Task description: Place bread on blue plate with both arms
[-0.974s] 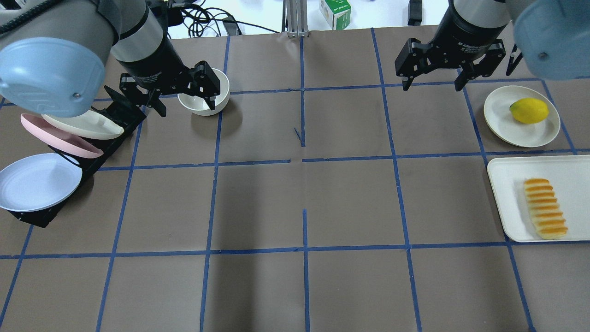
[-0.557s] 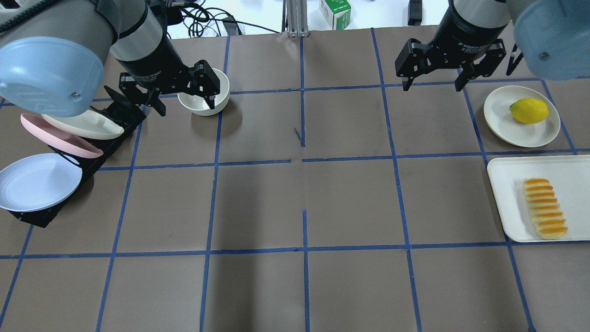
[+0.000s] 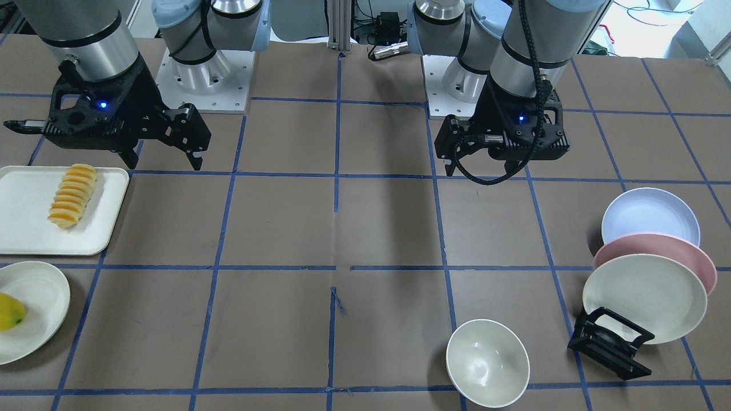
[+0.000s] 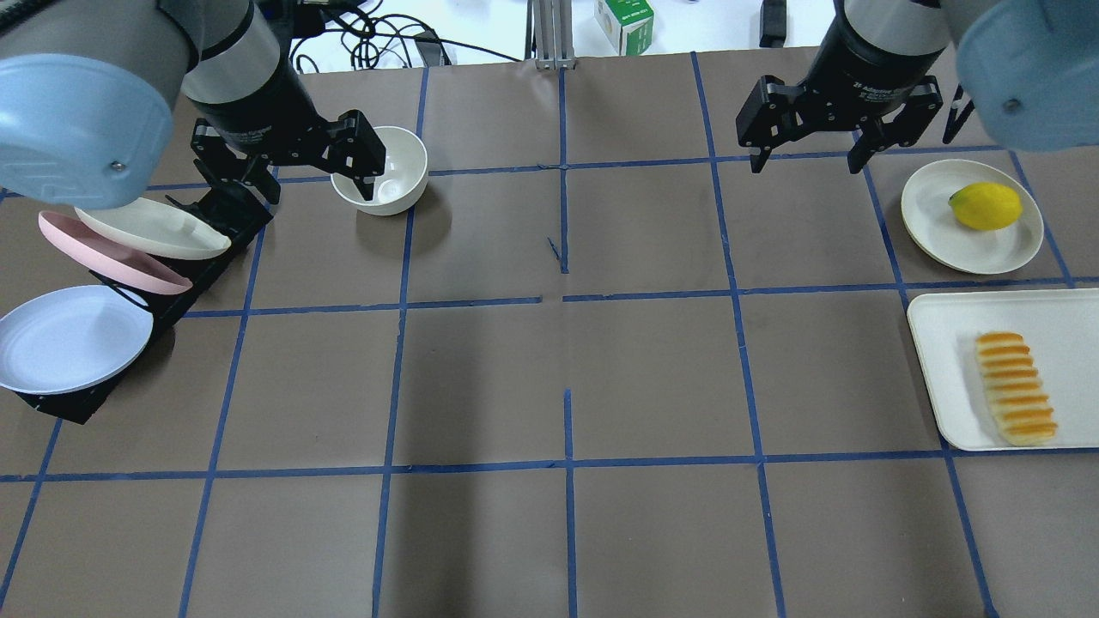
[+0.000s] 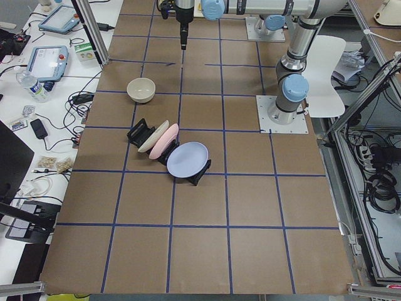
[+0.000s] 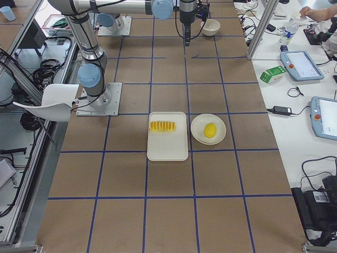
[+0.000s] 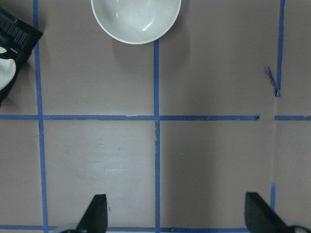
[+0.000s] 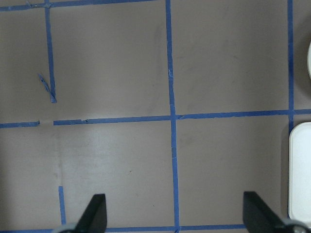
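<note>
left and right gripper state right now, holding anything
Left gripper: open, holding nothing.
Right gripper: open, holding nothing.

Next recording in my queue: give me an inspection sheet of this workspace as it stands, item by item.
Surface: brown table gridded with blue tape.
Job's things: ridged orange-yellow bread loaf lies on a white rectangular tray; pale blue round plate leans in a black rack.
Clutter: pink plate and cream-white plate in the same rack; white bowl; yellow lemon on a round cream dish.
Grippers: left gripper and right gripper both open, empty, above the table.
Cables: black cable loops at the left wrist; loose cords beyond the far edge.
Surroundings: green-white carton; tablet-like pendant on a side bench.
</note>
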